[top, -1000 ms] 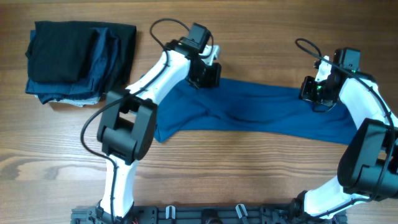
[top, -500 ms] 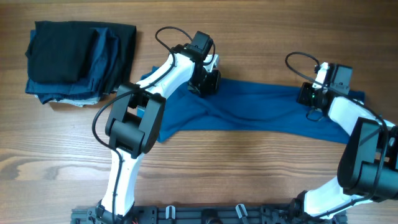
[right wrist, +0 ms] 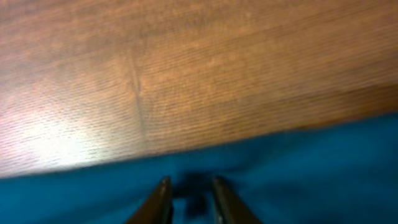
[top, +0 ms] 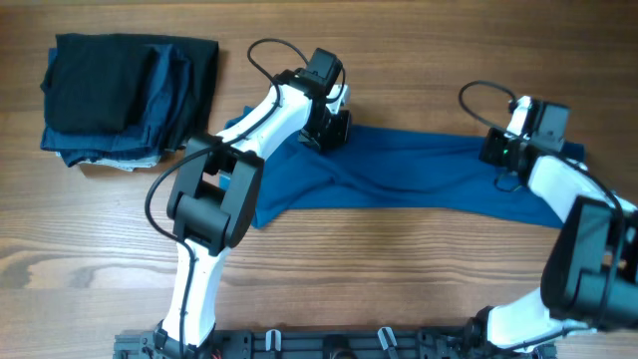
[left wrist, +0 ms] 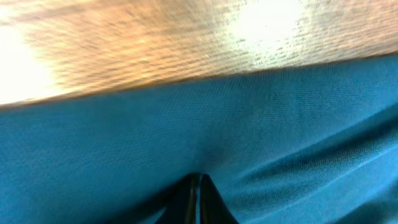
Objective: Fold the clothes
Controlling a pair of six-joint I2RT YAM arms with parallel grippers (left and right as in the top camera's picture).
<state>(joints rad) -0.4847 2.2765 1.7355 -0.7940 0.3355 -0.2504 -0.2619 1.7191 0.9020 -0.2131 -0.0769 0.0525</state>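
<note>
**Blue shirt spread between two arms**

The blue polo shirt [top: 419, 175] lies as a long band across the wooden table [top: 379, 269], centre to right. At its back edge, left of its middle, the left gripper [top: 329, 128] touches the fabric, fingers pressed together — its arm reaches out from the near edge. Near the back edge, short of the right end, the right gripper [top: 501, 150] sits low, fingers slightly parted. Far left lie dark folded garments [top: 125, 95].

A blue shirt [top: 419, 175] of soft, plain fabric is seen stretched out sideways in a long, wrinkled band, not yet folded. It is laid to the right of the stack of dark folded garments [top: 125, 95]. Creases are gathered toward the end nearer that stack.
</note>
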